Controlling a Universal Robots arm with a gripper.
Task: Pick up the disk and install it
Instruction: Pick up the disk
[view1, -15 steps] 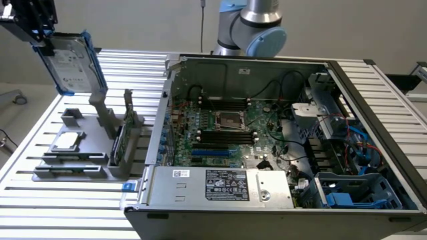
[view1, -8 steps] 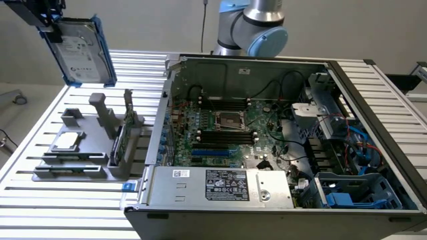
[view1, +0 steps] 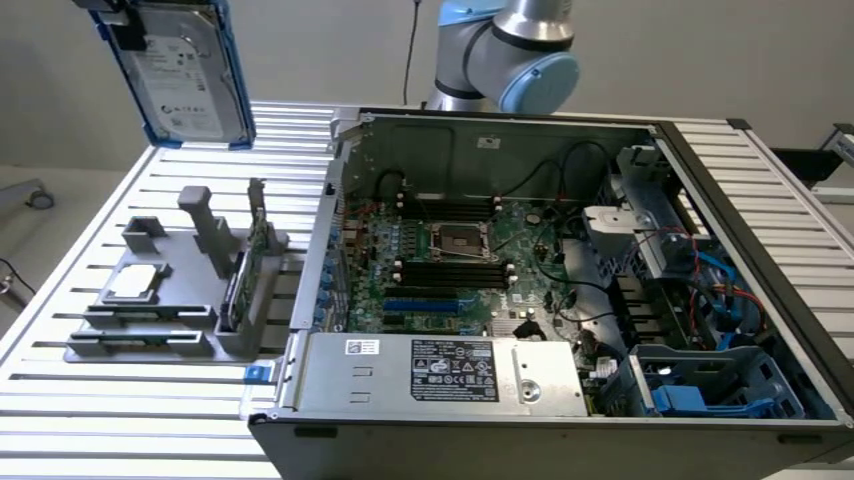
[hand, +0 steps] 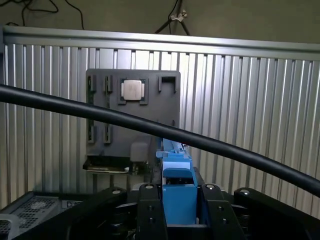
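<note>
One disk (view1: 180, 70) is held high above the desk (view1: 107, 430), hanging upright and pinched at its blue rail by the gripper (hand: 177, 212), so that its labelled face is left free. It is kept well above the grey holder (view1: 160, 335), probably so that the posts are not struck. The computer case (view1: 534, 130) is laid open beside the holder, so that its inside can be reached.

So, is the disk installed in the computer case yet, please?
Out: the blue-railed silver-grey hard drive hangs aloft, outside the open computer case, its blue rail between the jaws.
</note>
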